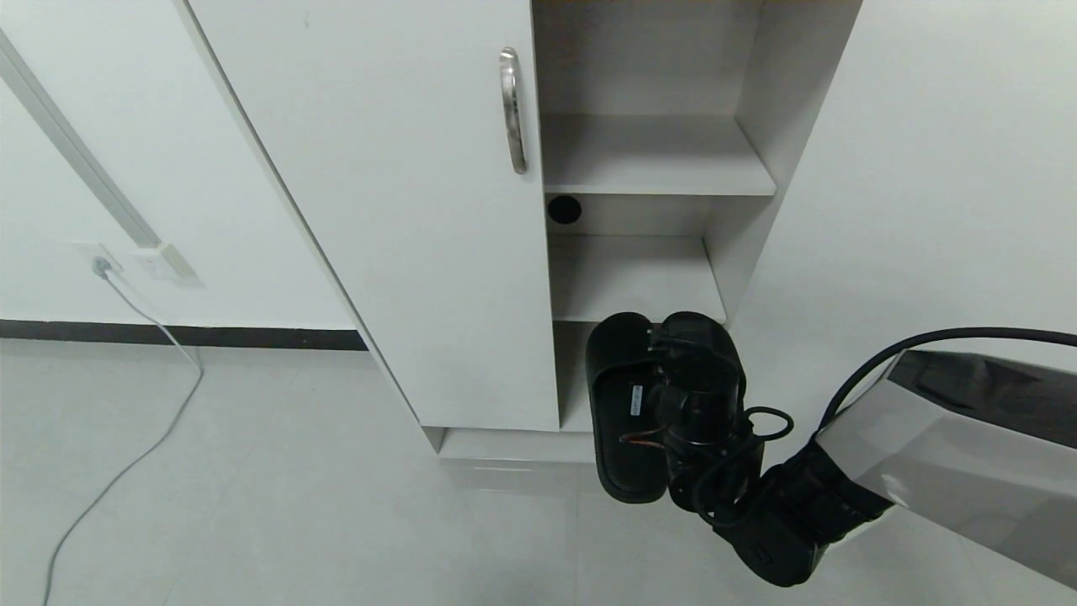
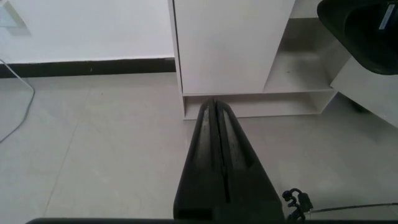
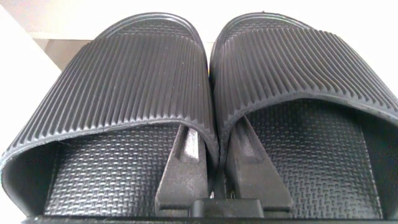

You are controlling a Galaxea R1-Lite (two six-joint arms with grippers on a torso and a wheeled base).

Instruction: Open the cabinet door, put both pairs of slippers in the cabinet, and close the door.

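my right gripper (image 3: 214, 127) pinched the black slippers (image 1: 627, 404) by their adjoining straps, one finger inside each, to carry both as one. the cabinet shelf (image 1: 631, 282) lay open just ahead. my left gripper (image 2: 216, 106) seemed pressed together, empty.

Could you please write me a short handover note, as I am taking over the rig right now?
Left end effector: shut, holding nothing, above the floor in front of the cabinet.
Right end effector: shut on one pair of black slippers, with one finger inside each slipper, pinching their inner walls together. The pair hangs just in front of the lower shelf.
Done: the cabinet door is open and one pair is picked up.
Left: set this pair on a shelf, fetch and stow the second pair, close the door.
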